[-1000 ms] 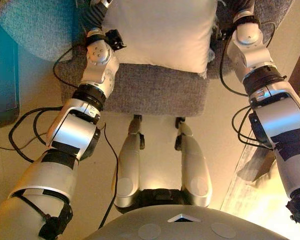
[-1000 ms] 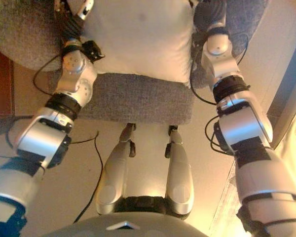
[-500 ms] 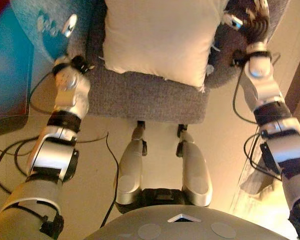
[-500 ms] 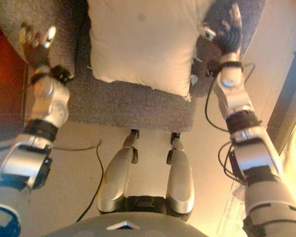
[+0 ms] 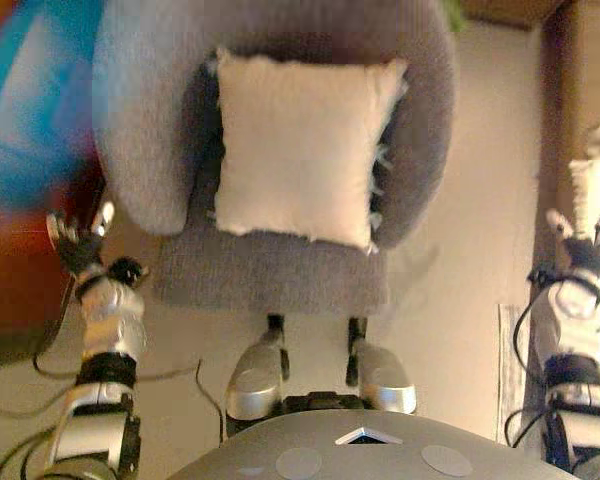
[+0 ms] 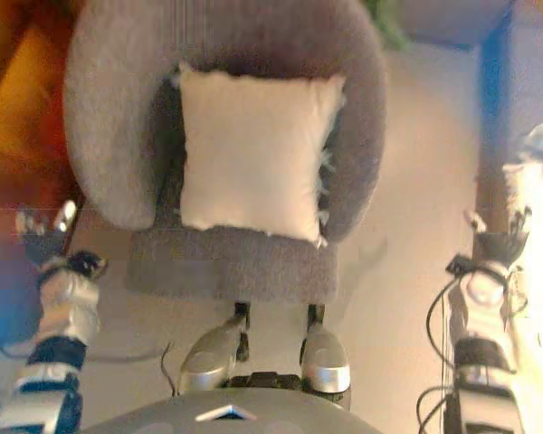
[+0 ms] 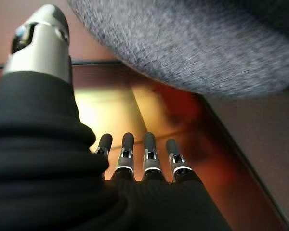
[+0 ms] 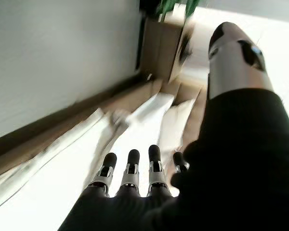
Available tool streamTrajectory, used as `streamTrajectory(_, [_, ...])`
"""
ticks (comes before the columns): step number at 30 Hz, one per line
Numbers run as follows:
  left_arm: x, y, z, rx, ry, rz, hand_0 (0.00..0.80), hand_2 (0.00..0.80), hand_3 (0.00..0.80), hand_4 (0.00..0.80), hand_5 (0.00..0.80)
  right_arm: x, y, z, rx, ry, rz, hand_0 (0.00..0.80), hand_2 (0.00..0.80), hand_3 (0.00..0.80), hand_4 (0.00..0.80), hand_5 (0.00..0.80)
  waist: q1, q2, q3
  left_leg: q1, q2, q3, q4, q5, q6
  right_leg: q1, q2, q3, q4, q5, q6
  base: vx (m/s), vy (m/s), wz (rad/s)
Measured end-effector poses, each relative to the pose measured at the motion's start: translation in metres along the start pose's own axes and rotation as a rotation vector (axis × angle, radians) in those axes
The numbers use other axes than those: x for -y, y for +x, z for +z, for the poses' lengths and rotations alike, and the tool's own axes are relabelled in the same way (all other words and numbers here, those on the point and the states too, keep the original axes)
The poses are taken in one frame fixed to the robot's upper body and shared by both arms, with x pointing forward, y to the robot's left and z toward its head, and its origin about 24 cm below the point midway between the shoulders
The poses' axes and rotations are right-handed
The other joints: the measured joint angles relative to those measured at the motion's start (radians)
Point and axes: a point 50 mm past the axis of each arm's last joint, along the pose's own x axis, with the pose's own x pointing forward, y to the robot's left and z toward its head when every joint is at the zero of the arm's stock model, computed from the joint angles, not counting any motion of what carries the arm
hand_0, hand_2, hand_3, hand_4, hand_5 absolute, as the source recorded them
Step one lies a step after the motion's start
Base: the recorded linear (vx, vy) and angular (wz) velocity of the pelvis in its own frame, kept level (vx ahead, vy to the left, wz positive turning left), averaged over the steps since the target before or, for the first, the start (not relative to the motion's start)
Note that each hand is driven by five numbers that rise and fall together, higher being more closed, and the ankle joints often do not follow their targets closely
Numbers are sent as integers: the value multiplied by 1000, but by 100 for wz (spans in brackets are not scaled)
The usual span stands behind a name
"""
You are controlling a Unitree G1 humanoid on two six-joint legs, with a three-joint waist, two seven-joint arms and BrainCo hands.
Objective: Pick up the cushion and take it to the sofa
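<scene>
A cream square cushion (image 5: 302,148) lies on the seat of a grey rounded armchair (image 5: 135,120), leaning toward its back. Neither hand touches it. My left hand (image 5: 77,240) hangs open beside the chair's left arm, low at the left. My right hand (image 5: 586,247) is open far to the right, away from the chair. In the left wrist view the straight fingers (image 7: 148,156) point at the glossy orange and red surface beside the grey chair (image 7: 192,43). The right wrist view shows straight fingers (image 8: 131,171) over pale sheets, holding nothing.
A blue and red surface (image 5: 25,130) lies left of the chair. A brown strip (image 5: 558,110) and white material (image 5: 595,180) run along the right side. A wooden bedside table (image 8: 164,45) with green leaves stands by a wall in the right wrist view. Beige floor (image 5: 450,290) surrounds the chair.
Both hands have come away from the cushion's sides and moved outward and up. The view has pulled back, so the whole chair with the cushion on it now shows.
</scene>
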Motion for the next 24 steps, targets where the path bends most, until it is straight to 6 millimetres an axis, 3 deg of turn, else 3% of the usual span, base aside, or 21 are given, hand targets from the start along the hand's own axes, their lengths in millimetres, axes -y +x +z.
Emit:
streamTrajectory(4, [-34,-30,-56,-261,164,-52,0,0,0,0,0,38,-37,-74,-262,-129,-83,0,0,0,0,0,1,-19,-90,55,18,3,-5,-25,-22,52,18,1,-3,-26,-14,48,-75,-3])
streamTrajectory(5, [-38,-36,-65,-310,175,-52,0,0,0,0,0,43,-43,-83,-300,-149,-89,0,0,0,0,0,1,-20,-101,59,20,3,-6,-29,-21,54,20,1,-3,-32,-13,25,-65,-2])
streamTrajectory(6, [-52,-55,-89,-435,215,-43,0,0,0,0,0,58,-60,-108,-411,-210,-102,0,0,0,0,0,1,-20,-127,59,29,3,-6,-31,-21,60,24,2,-3,-36,-16,11,-65,0])
streamTrajectory(9, [-70,-99,-133,-674,312,-2,0,0,0,0,0,77,-99,-152,-663,-318,-76,0,0,0,0,0,3,-11,-173,70,33,3,-5,-31,-22,63,29,4,-3,-41,-24,3,-49,1])
streamTrajectory(11, [-81,-129,-154,-807,354,38,0,0,0,0,0,79,-133,-177,-829,-359,-25,0,0,0,0,0,5,-6,-183,77,36,1,-5,-32,-23,73,32,4,-3,-42,-25,-7,-48,0])
streamTrajectory(12, [-82,-133,-157,-825,362,40,0,0,0,0,0,77,-140,-182,-857,-363,-6,0,0,0,0,0,6,-6,-185,76,37,1,-5,-32,-23,74,32,4,-3,-42,-25,-22,-47,1])
streamTrajectory(13, [-88,-155,-169,-923,408,51,0,0,0,0,0,68,-165,-195,-974,-389,67,0,0,0,0,0,5,-4,-191,80,38,0,-5,-31,-23,80,35,4,-3,-42,-26,-19,-30,-1])
streamTrajectory(17, [-89,-190,-186,-1092,483,41,0,0,0,0,0,34,-206,-211,-1131,-378,256,0,0,0,0,0,4,8,-215,82,40,0,-6,-31,-24,81,35,6,-2,-42,-27,-5,-8,0])
streamTrajectory(24, [-81,-190,-189,-1190,508,-87,0,0,0,0,0,21,-190,-205,-1045,-532,462,0,0,0,0,0,4,15,-232,92,40,0,-6,-31,-23,87,35,6,-2,-41,-27,0,0,0])
